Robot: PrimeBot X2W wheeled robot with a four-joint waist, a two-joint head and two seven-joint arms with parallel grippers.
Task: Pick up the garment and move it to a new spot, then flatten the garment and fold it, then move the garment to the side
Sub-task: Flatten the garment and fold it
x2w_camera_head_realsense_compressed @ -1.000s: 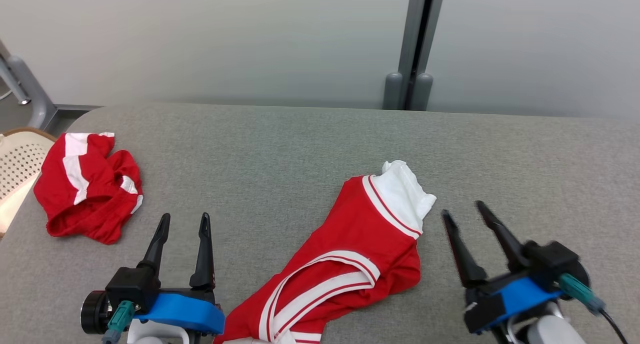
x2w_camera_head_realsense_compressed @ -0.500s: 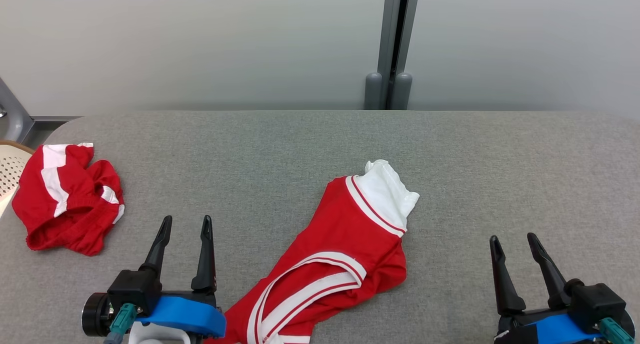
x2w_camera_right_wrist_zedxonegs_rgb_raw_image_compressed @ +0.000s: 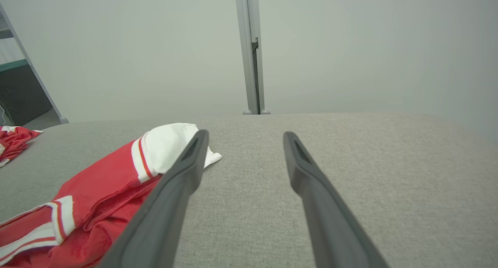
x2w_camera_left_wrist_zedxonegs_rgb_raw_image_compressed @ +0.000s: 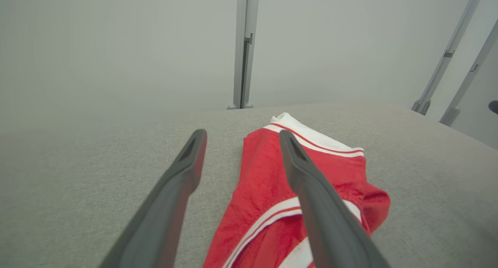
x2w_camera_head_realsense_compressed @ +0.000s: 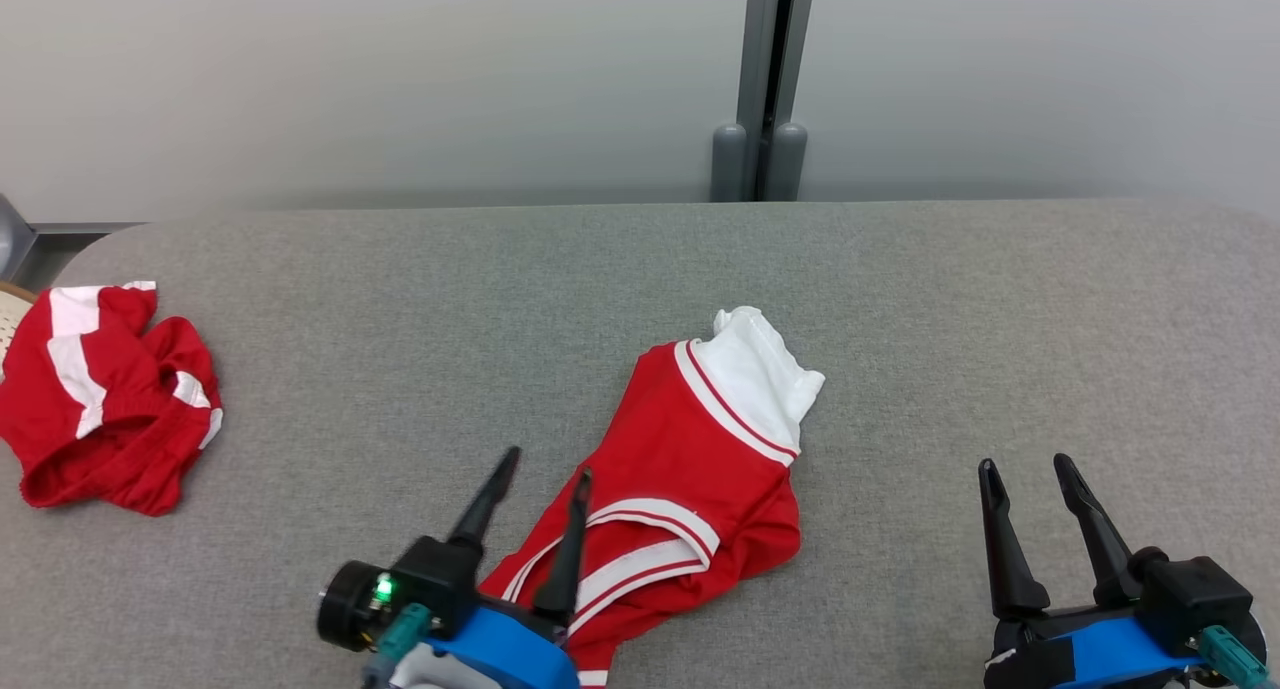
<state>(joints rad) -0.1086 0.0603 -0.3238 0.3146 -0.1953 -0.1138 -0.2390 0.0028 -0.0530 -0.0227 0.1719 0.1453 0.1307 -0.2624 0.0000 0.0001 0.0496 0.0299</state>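
Red garment lies rumpled by the left tool, fingers spread.

the left gripper and the right gripper each have two long, dark, tapering fingers set on a black block. a bright blue collar wraps each wrist, with a teal plug beside it. a small green light glows on the left wrist's round black housing.

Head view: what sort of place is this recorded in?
Probably a lab or test room: a grey cloth-covered table, bare pale wall panels joined by a metal post, and a red-and-white garment.
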